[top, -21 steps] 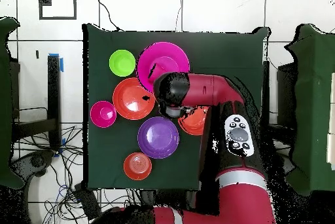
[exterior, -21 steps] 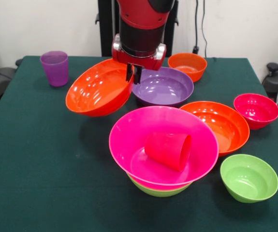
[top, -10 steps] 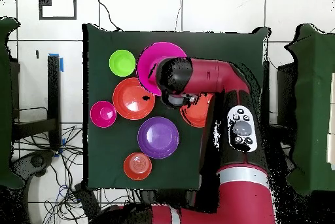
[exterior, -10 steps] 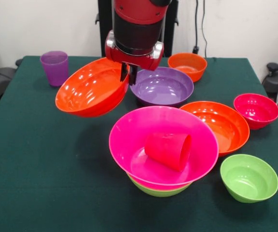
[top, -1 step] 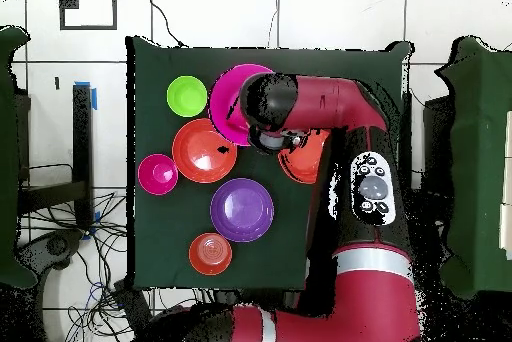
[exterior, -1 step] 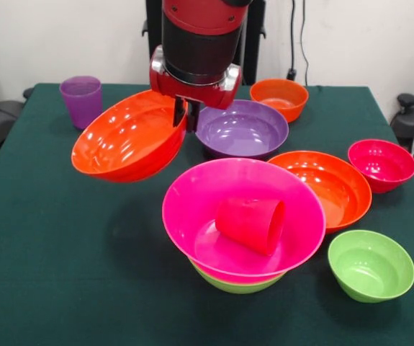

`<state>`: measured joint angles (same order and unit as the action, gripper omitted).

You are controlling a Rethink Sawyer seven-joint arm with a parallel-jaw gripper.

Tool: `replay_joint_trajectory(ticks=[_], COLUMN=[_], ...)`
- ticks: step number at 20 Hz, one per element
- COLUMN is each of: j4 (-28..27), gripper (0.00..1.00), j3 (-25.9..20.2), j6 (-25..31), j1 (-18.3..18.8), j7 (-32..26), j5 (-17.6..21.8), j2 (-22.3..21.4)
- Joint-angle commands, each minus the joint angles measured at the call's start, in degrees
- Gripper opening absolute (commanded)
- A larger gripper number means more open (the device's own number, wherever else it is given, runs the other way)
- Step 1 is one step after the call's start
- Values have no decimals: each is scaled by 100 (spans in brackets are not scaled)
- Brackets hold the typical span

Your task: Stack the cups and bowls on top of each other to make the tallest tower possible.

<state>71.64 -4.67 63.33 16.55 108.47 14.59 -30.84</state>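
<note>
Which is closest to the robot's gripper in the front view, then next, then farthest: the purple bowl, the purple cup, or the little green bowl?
From the gripper:
1. Purple bowl, right beside it, toward the picture's right.
2. Purple cup, off at the table's far left corner.
3. Small lime green bowl, farthest, at the near right.

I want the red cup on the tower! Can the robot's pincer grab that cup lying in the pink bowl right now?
Probably not yet. The pincer is shut on the big orange bowl, held up in the air. The red cup lies uncovered on its side in the pink bowl.

no legible text, no labels, no brands
</note>
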Motion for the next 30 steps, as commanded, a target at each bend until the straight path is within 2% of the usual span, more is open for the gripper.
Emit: replay_joint_trajectory(ticks=[1,10,14,30], j4=[-508,-1209,-1429,-2024], gripper=[0,0,0,0], j3=[-531,-637,-587,-427], j6=[565,590,741,1672], j1=[-143,-330,-441,-688], j7=[-664,-665,-668,-830], j5=[228,240,255,342], j2=[486,968,1046,1028])
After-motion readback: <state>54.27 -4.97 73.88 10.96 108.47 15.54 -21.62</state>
